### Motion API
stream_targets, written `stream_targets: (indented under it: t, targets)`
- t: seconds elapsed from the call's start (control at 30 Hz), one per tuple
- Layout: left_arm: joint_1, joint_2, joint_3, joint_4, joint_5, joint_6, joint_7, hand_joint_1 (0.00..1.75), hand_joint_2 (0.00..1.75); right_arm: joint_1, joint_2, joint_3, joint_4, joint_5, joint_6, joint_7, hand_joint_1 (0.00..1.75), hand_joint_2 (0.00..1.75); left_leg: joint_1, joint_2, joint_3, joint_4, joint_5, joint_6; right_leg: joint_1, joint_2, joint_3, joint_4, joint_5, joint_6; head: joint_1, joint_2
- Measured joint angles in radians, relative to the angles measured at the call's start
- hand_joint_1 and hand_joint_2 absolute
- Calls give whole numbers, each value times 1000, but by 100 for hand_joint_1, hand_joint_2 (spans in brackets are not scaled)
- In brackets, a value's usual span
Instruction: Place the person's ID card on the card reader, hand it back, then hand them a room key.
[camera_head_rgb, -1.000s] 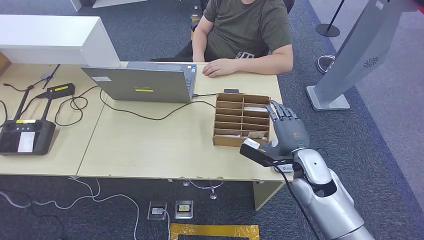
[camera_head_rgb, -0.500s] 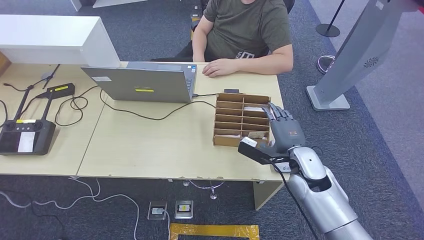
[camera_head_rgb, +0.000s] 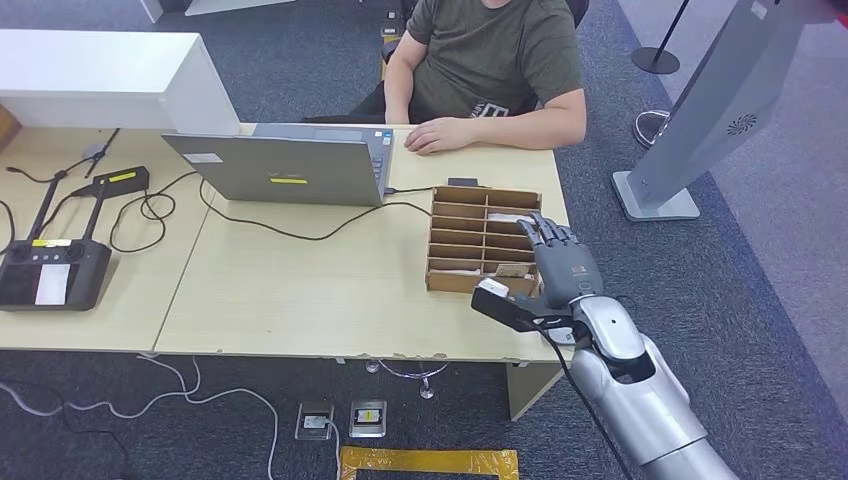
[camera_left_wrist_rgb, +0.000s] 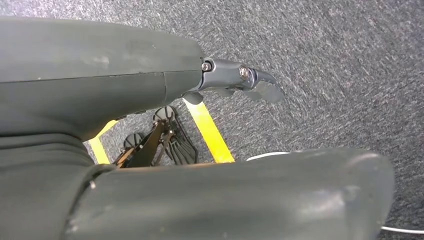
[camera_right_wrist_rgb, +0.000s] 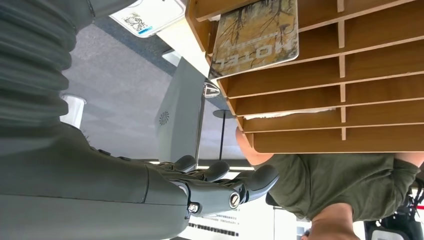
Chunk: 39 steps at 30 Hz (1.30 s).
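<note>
A wooden sorting box (camera_head_rgb: 484, 240) with several compartments stands on the table's right part. A brown room key card printed HOTEL (camera_right_wrist_rgb: 255, 37) lies in a near compartment (camera_head_rgb: 512, 269). My right hand (camera_head_rgb: 560, 265) hovers at the box's right near corner with its fingers (camera_right_wrist_rgb: 235, 187) stretched out and nothing in them. A white printed card (camera_right_wrist_rgb: 150, 15) lies on the table just beside that corner. My left hand (camera_left_wrist_rgb: 235, 80) hangs over the carpet, fingers apart, holding nothing. The person (camera_head_rgb: 490, 60) sits behind the table with one hand (camera_head_rgb: 435, 135) flat on it.
A grey laptop (camera_head_rgb: 285, 165) sits left of the box, its cable running across the table. A black controller (camera_head_rgb: 50, 270) and cables lie at the far left. A grey kiosk stand (camera_head_rgb: 700, 110) rises on the carpet to the right.
My right hand has shifted a little left and closer to the box's near right corner. The person and the things on the table have stayed put.
</note>
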Motion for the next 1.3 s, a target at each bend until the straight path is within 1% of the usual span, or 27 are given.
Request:
stream_targets:
  t: [0.2, 0.8, 1.3]
  targets:
    - [0, -1, 0, 0, 0, 19, 0, 0, 0, 0, 3, 5, 5, 2, 0, -8, 0, 175, 0, 0, 0, 0, 0, 0, 0, 0, 0, 0, 0, 0, 0, 0]
    - [0, -2, -15, 0, 0, 13, 0, 0, 0, 0, 21, 8, 51, -10, -1, -22, 0, 175, 0, 0, 0, 0, 0, 0, 0, 0, 0, 0, 0, 0, 0, 0]
    - [-1, -3, -25, 0, 0, 11, 0, 0, 0, -3, 26, 16, 91, -22, -31, -31, 0, 175, 0, 0, 0, 0, 0, 0, 0, 0, 0, 0, 0, 0, 0, 0]
